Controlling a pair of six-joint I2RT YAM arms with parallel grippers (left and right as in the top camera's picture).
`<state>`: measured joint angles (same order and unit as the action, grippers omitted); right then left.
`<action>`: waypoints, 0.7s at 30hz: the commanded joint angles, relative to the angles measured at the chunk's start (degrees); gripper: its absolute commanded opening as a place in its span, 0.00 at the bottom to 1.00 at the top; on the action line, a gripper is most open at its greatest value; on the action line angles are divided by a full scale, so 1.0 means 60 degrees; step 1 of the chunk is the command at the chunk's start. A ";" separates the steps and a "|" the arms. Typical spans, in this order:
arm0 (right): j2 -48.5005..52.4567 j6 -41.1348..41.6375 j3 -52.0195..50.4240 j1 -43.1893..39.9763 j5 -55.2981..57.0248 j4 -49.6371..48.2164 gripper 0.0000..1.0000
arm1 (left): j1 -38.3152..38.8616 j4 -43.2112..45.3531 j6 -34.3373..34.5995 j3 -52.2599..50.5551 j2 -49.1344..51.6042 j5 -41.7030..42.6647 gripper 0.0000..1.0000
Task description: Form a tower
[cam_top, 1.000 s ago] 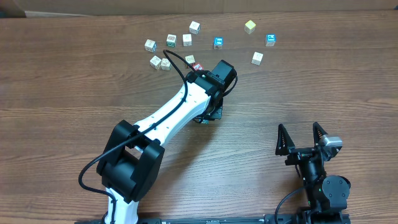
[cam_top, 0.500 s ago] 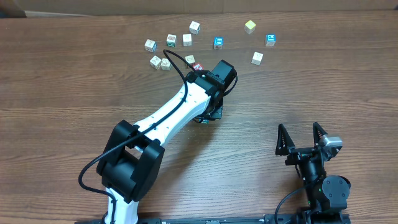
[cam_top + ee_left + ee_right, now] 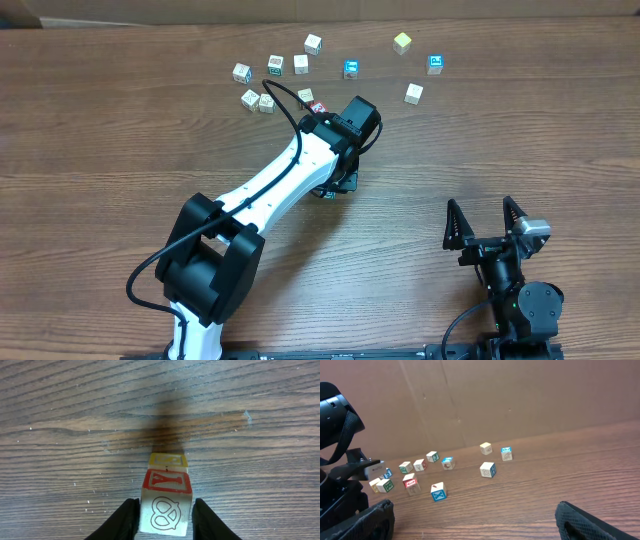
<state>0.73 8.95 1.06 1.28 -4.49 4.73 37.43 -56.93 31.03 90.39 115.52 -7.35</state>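
My left gripper [image 3: 165, 508] brackets the top cube of the tower [image 3: 166, 483] to seat it squarely, grip or release I cannot tell, while the right gripper [image 3: 479, 206] sits near, wide open and empty.

The tower [image 3: 166, 491] is pale wood. Its nearest block carries a black pretzel outline on one face and a red letter in a red frame on another, and the next block shows a yellow frame. The left claw [image 3: 165, 522] is black, and its arm [image 3: 285, 180] is white with black joints. The table [image 3: 75, 420] is dark brown with streaky grain. Among the loose ones are a blue block [image 3: 351, 68], a yellow-green block [image 3: 402, 42] and a red-printed block [image 3: 318, 106].
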 commanded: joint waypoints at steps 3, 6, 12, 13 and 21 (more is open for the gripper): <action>-0.0095 -0.0076 -0.0098 0.0062 0.0055 -0.0047 1.00 | -0.0018 0.0062 -0.0211 -0.0058 0.0168 -0.0164 0.48; -0.0095 -0.0080 -0.0098 0.0062 0.0055 -0.0047 1.00 | -0.0018 0.0047 -0.0211 -0.0058 0.0168 -0.0160 0.58; -0.0095 -0.0076 -0.0098 0.0062 0.0055 -0.0047 1.00 | -0.0018 0.0044 -0.0211 -0.0138 0.0208 -0.0160 0.58; -0.0095 -0.0080 -0.0098 0.0062 0.0055 -0.0047 1.00 | -0.0018 0.0117 -0.0211 -0.0222 0.0229 -0.0160 0.60; -0.0095 -0.0080 -0.0098 0.0062 0.0055 -0.0047 1.00 | -0.0018 0.0947 -0.0211 -0.0867 0.0248 -0.0160 0.62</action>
<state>0.73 8.95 1.06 1.28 -4.47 4.73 37.43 -52.05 29.98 86.30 115.85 -7.55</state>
